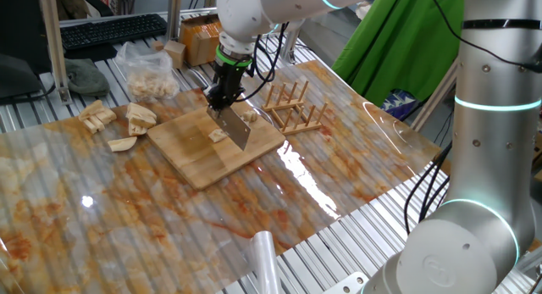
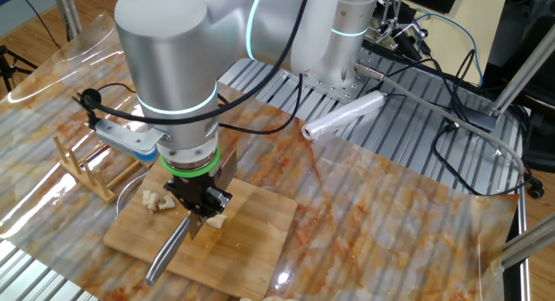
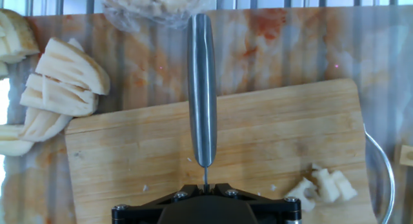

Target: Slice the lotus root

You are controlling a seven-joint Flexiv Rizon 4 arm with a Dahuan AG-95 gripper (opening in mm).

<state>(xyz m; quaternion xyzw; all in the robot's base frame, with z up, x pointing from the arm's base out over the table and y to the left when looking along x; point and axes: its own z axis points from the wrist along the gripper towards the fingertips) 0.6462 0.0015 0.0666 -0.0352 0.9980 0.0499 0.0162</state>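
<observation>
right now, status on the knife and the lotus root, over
Hand shut on knife, blade down on cutting board. Small lotus root piece by the blade. Bigger lotus root chunks off the board, already cut. Nothing blocking.

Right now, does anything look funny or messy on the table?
A bit messy, yes. Cut lotus root pieces lie on the table beside the cutting board, not on it. The orange-red on the clear table cover is its printed marble pattern, not stains. A few small bits sit at the board's edge, away from the knife.
</observation>
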